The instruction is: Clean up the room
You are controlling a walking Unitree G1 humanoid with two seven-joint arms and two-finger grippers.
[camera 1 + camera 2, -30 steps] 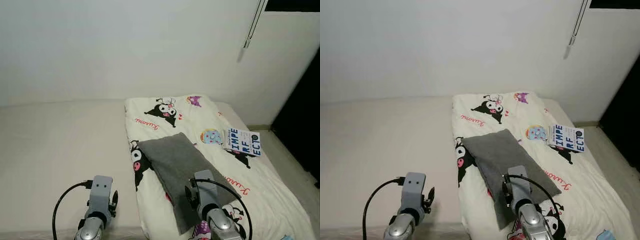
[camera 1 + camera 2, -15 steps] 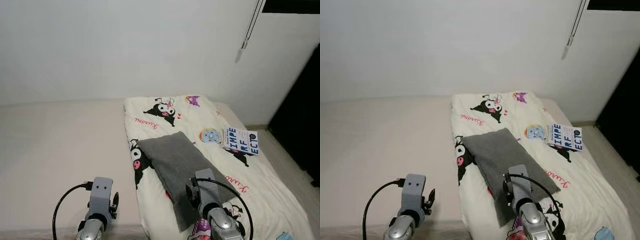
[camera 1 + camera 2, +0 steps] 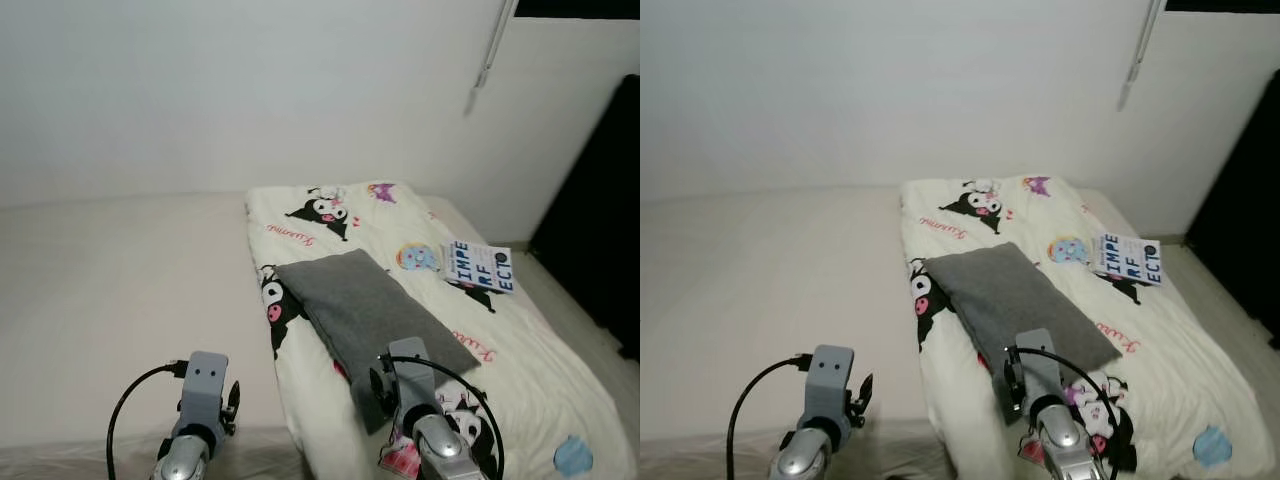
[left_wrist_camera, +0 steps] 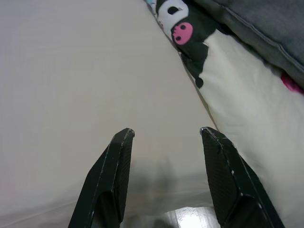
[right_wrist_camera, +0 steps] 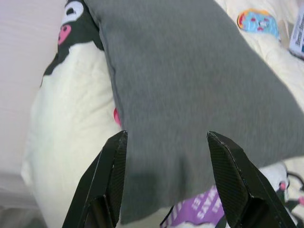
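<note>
While the robot stands at the foot of the bed (image 3: 110, 290), both of its hands are low and open, with nothing held in them. The left hand (image 4: 166, 135) hangs over the bare cream side of the bed, just beside the edge of the cartoon blanket (image 3: 520, 370). The right hand (image 5: 166, 137) hangs over the near end of the gray pillow (image 3: 365, 305), and its two black fingers (image 5: 111, 156) are spread wide on either side of the gray cloth, though I cannot tell if they touch it. The pillow lies crooked on top of the blanket, and a book (image 3: 480, 266) with big blue letters lies farther off, near the blanket's right edge. I think the robot is at the start of the job and is getting ready to pick something up, most likely the pillow. For that, the right hand should go down until the fingers are around the pillow's near edge, then squeeze shut and lift. The pillow looks soft, so it may sag or slip if only a little bit gets pinched. The book would still need to be put away after.
</note>
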